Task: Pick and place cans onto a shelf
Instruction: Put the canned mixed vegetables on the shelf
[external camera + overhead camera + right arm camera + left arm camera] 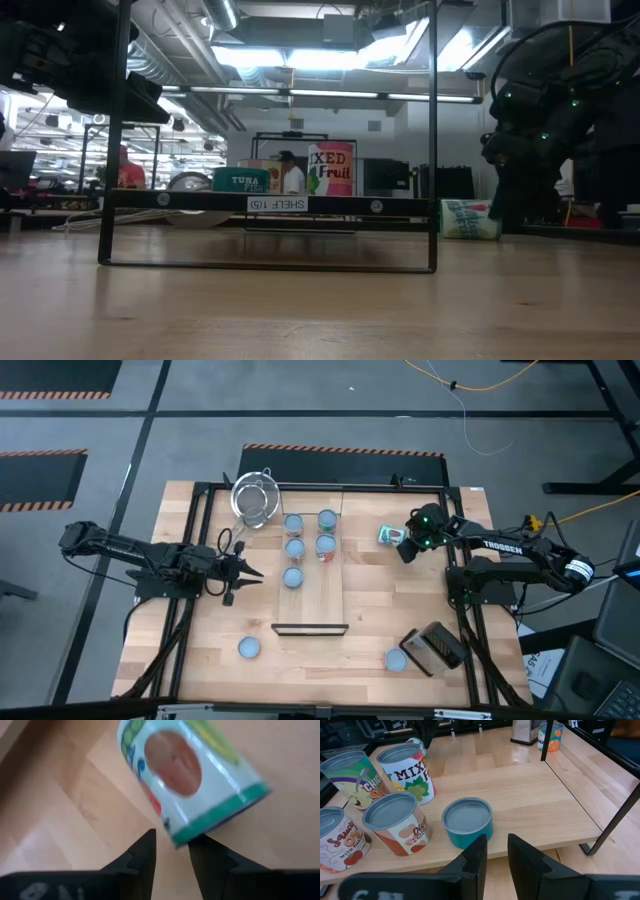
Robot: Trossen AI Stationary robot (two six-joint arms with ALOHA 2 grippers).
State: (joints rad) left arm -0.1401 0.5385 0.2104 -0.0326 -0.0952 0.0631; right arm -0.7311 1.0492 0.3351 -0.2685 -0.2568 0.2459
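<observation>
Right fingers (172, 851), slightly parted and empty, hover at a toppled can (192, 775) lying cut off on the table (60, 810). Left fingers (496, 860), also parted, face five cans (467, 821) on the shelf (535, 800).

Both arms are matte black, built of slim jointed links. The right arm (520, 555) carries white TROSSEN lettering, small green lights glowing at its wrist, and a white band near its base. The left arm (140, 555) is plain black, ending in thin pointed fingers (472, 862), flat-faced and angular.
</observation>
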